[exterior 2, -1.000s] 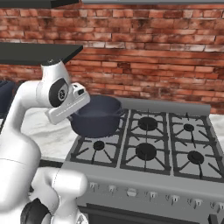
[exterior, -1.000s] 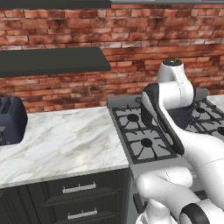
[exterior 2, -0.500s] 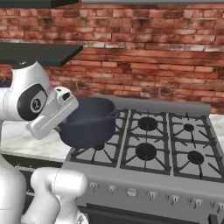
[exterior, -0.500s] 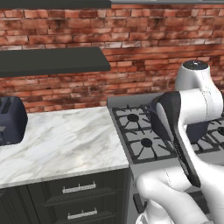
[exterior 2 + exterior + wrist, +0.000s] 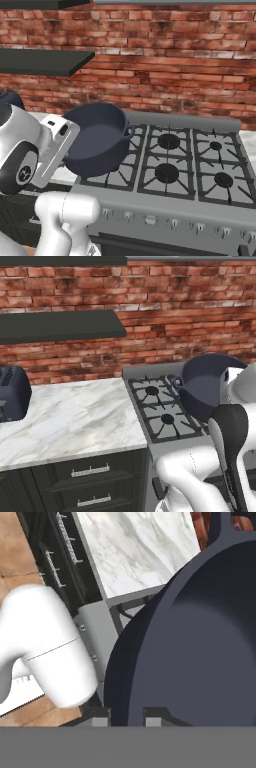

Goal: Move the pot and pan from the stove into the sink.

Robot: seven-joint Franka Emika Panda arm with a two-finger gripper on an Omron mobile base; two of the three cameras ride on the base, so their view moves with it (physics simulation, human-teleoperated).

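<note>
The dark blue-grey pot (image 5: 207, 385) hangs tilted in the air over the left burners of the stove (image 5: 156, 406), its mouth turned up and toward the camera. From the right, the pot (image 5: 97, 137) is held at its near rim above the stove (image 5: 170, 167). My gripper (image 5: 69, 144) is shut on that rim. In the hand view the pot (image 5: 200, 637) looms large just past my gripper (image 5: 126, 717). The pan and the sink are out of view.
A white marble counter (image 5: 70, 416) lies left of the stove, with a dark toaster (image 5: 11, 393) at its far left and drawers below. A dark shelf (image 5: 57, 326) hangs on the brick wall above the counter. The right burners (image 5: 215, 165) are bare.
The pot has left the grate, risen and tipped, and swung toward the stove's front left corner with my hand. My arm has folded back toward the base.
</note>
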